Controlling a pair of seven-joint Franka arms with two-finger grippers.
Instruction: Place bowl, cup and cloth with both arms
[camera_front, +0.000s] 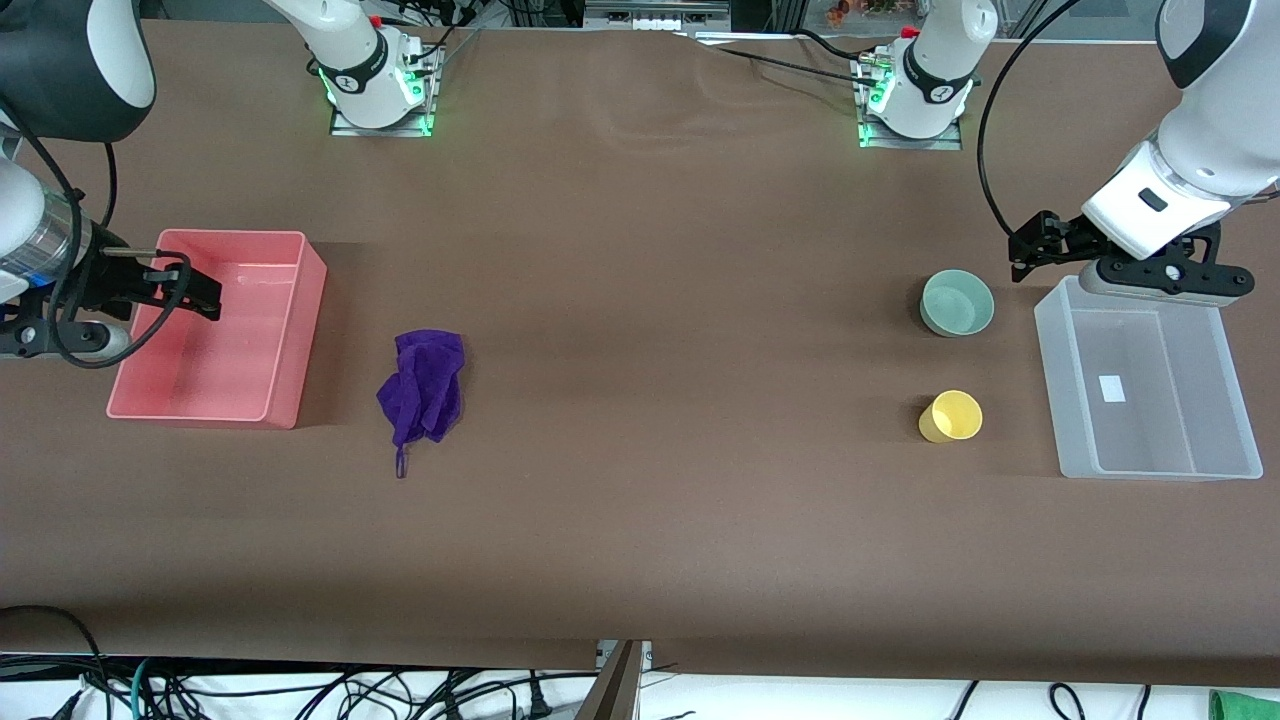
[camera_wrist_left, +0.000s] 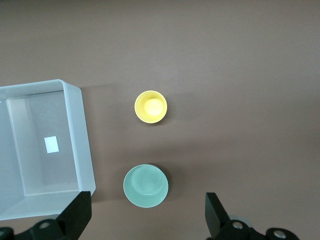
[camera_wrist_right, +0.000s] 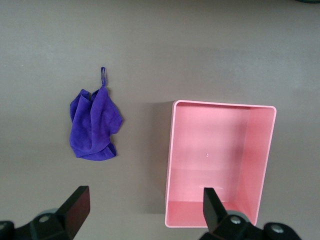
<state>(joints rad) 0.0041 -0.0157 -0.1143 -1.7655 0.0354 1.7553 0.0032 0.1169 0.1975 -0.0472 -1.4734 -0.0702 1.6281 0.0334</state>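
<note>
The pale teal-green bowl (camera_front: 957, 302) stands upright on the brown table toward the left arm's end. The yellow cup (camera_front: 951, 416) stands nearer the front camera than the bowl. The purple cloth (camera_front: 420, 395) lies crumpled toward the right arm's end, its loop pointing at the front camera. My left gripper (camera_front: 1035, 250) hangs open and empty above the table beside the bowl. Its wrist view shows the bowl (camera_wrist_left: 145, 186) and the cup (camera_wrist_left: 150, 106) below the gripper (camera_wrist_left: 146, 220). My right gripper (camera_front: 190, 285) hangs open and empty over the pink bin. Its wrist view shows the cloth (camera_wrist_right: 94, 126) below the gripper (camera_wrist_right: 145, 212).
An empty pink bin (camera_front: 292, 350) stands beside the cloth at the right arm's end; it also shows in the right wrist view (camera_wrist_right: 172, 160). An empty clear plastic bin (camera_front: 1050, 380) stands beside the bowl and cup at the left arm's end, also in the left wrist view (camera_wrist_left: 82, 135).
</note>
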